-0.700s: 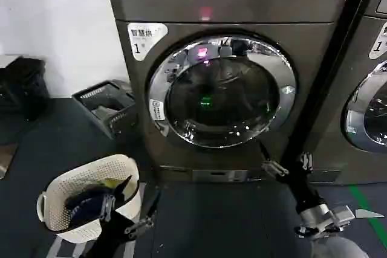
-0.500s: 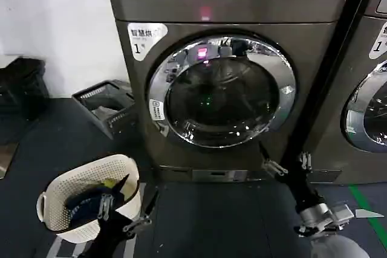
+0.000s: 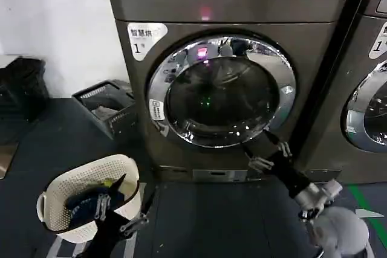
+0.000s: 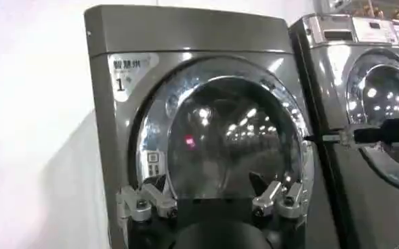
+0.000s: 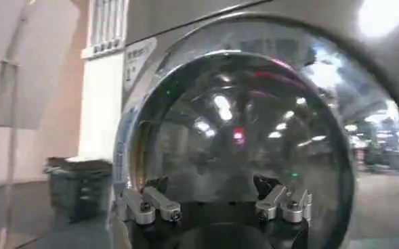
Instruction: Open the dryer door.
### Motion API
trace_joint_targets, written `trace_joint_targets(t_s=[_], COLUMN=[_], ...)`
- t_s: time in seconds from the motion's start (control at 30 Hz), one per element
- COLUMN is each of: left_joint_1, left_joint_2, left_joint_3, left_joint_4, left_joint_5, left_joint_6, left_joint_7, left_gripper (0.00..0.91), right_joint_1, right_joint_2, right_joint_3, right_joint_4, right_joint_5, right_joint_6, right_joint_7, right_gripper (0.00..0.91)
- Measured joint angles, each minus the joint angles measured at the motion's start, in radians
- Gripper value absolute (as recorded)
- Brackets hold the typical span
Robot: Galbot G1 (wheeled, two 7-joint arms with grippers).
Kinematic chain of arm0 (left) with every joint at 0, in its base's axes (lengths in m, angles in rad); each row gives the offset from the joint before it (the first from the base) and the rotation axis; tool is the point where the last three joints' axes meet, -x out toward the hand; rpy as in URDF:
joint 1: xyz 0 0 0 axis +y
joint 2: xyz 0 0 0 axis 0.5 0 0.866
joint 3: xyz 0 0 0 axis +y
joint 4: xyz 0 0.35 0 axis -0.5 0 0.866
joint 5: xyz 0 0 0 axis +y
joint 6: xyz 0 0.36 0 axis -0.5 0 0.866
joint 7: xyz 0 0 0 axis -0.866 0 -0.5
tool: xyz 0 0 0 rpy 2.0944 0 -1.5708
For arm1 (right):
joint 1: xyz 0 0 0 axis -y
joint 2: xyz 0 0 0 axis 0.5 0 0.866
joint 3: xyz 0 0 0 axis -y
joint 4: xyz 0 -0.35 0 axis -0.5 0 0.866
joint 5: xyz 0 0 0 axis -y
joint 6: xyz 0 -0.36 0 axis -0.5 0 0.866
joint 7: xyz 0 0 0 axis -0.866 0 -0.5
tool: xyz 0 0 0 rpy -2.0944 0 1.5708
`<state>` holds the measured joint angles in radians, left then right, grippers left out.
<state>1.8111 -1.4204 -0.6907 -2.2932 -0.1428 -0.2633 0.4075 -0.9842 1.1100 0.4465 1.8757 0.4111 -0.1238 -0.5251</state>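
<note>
The dryer door (image 3: pixel 222 92) is being seen shut, flush in the front of the nearer dryer (image 3: pixel 230 4), its chrome ring taking up almost the whole width of the machine. The right pincer (image 3: pixel 266 154) is being held up at the lower right part of that ring, just beside the chrome and possibly touching it, though contact cannot be confirmed; its two fingers are being kept spread apart with nothing between them, as the right wrist view (image 5: pixel 216 203) also shows. From this pincer the door is lying ahead, upward and toward the robot's left, so the rim on the right-hand side is judged to be the edge that must be caught and pulled outward. The left pincer (image 3: pixel 134 220) is being held low near the floor, beside the laundry basket (image 3: pixel 60 191), well apart from the door and likewise spread open (image 4: pixel 211 201). The right arm is clearly the nearer one. A second chrome-ringed door (image 3: pixel 367 110) is being shown partly at the right.
</note>
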Motion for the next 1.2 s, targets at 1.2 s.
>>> trace_joint_targets(t_s=[1.2], left_joint_1=[0.011], left_joint_2=[-0.055], left_joint_3=[-0.037], left_joint_4=[-0.023], left_joint_5=[0.045], left_joint_6=[0.111], left_joint_7=[-0.012], left_gripper=[0.907], right_joint_1=[0.578], right_joint_2=[0.234], right_joint_3=[-0.519], right_joint_4=[-0.533], right_joint_5=[0.058], right_joint_6=[-0.019], right_joint_7=[-0.038], right_gripper=[0.907])
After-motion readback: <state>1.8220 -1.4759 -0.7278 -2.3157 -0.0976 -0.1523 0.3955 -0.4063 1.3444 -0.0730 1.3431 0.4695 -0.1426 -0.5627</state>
